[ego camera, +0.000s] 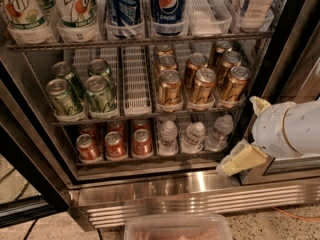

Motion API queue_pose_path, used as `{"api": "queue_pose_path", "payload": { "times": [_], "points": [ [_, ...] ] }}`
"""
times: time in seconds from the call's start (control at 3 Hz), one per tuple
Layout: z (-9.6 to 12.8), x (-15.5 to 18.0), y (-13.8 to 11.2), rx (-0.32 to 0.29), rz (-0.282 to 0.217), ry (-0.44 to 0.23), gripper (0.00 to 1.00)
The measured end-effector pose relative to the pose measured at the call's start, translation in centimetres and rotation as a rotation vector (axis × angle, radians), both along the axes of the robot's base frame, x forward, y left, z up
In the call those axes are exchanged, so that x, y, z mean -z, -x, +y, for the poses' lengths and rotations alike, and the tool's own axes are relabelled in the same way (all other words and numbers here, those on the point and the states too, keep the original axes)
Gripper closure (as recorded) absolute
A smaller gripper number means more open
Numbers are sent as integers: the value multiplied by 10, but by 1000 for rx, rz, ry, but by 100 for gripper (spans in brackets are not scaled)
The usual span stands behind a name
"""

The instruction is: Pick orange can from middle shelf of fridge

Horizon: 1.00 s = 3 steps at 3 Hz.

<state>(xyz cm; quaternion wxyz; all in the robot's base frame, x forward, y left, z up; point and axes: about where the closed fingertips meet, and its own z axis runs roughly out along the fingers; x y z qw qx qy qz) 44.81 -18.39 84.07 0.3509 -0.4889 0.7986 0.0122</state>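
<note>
Several copper-orange cans stand in three lanes on the right half of the middle shelf (135, 115); the front ones are the left (170, 86), middle (202, 85) and right (234, 84) orange cans. My gripper (242, 160), pale yellow on a white arm, is at the lower right. It hangs in front of the fridge's bottom shelf, below and to the right of the orange cans and apart from them. It holds nothing that I can see.
Green cans (80, 91) fill the shelf's left lanes, beside an empty white lane tray (136, 84). Red cans (115, 145) and small water bottles (192, 136) stand on the bottom shelf. Pepsi (167, 6) and 7UP bottles stand above. The ribbed steel base (190, 196) and a clear container (177, 228) lie below.
</note>
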Motion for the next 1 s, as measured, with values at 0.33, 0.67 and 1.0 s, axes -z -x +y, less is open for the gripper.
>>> {"api": "queue_pose_path", "payload": {
  "times": [0.33, 0.67, 1.0],
  "points": [
    [8, -1, -18, 16, -76, -83, 0],
    [22, -9, -27, -20, -122, -151, 0],
    [22, -9, -27, -20, -122, -151, 0]
  ]
}}
